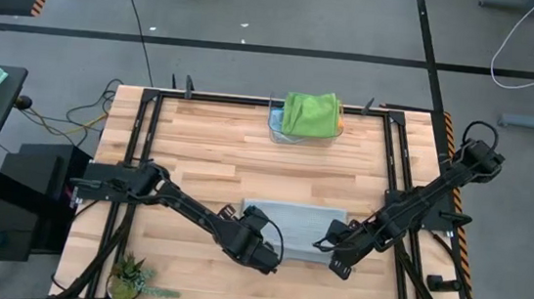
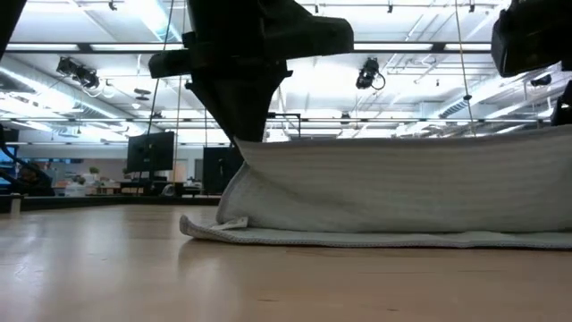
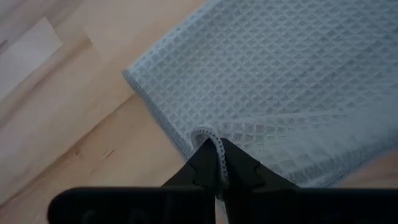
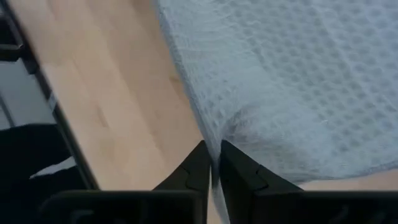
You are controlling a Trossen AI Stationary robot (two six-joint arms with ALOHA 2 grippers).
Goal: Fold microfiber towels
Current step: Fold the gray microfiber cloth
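A light grey microfiber towel (image 1: 294, 223) lies near the table's front edge, its lower layer (image 2: 357, 237) flat on the wood. Its near edge is raised like a wall (image 2: 393, 183). My left gripper (image 1: 265, 255) is shut on the towel's near left end and shows in the left wrist view (image 3: 217, 165). My right gripper (image 1: 338, 261) is shut on its near right end and shows in the right wrist view (image 4: 213, 163). A bright green towel (image 1: 310, 112) tops a pile at the far edge. My left gripper pinches the grey towel's stitched hem (image 3: 210, 133) between its two fingers, which slant downward. The hem curls up into the fingers, and a corner (image 3: 129, 74) beside it rests on the wood. My right gripper pinches the towel's edge (image 4: 214, 134) between its two fingers, slanting downward. The cloth rises to the fingers and bunches slightly there; the rest spreads away over the table.
The pile under the green towel sits in a clear bin (image 1: 277, 126) at the far middle. A small potted plant (image 1: 132, 279) stands at the near left corner. Bare wood (image 1: 208, 154) lies between the grey towel and the bin. Black frame rails (image 1: 395, 172) run along the sides.
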